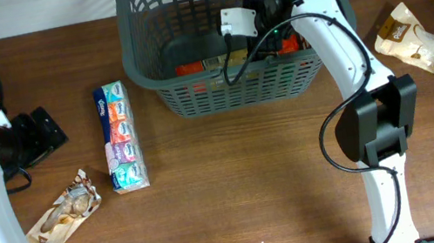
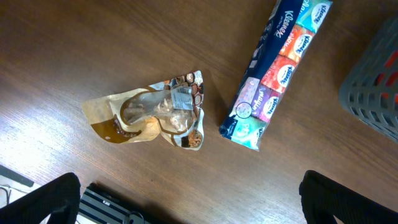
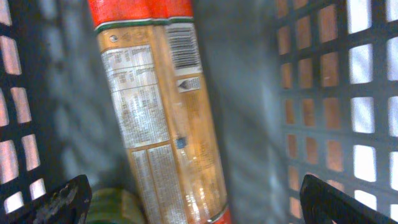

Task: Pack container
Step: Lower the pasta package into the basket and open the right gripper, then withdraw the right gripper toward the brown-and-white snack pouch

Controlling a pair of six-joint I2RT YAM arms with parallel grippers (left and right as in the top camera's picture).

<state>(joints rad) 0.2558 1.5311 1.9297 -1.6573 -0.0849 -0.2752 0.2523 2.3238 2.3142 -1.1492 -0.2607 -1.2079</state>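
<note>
Overhead, the large dark grey slotted plastic basket [image 1: 195,98] sits at the far side of the wooden table [image 1: 254,186], right gripper [image 3: 199,208] inside; its wrist view alone shows jaws apart above a long orange labelled packet [image 3: 161,124], while the left gripper [image 2: 196,205] gapes over a crumpled brown snack bag [image 2: 152,118].

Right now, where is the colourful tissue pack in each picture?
Overhead: the tissue pack lies on the table, left of the basket.
Left wrist: the tissue pack slants down from the upper right.
Right wrist: not in it; this view looks inside the basket.
Shared landmark: the basket's slotted wall, at the right edge for the left wrist, on both sides for the right wrist.
</note>
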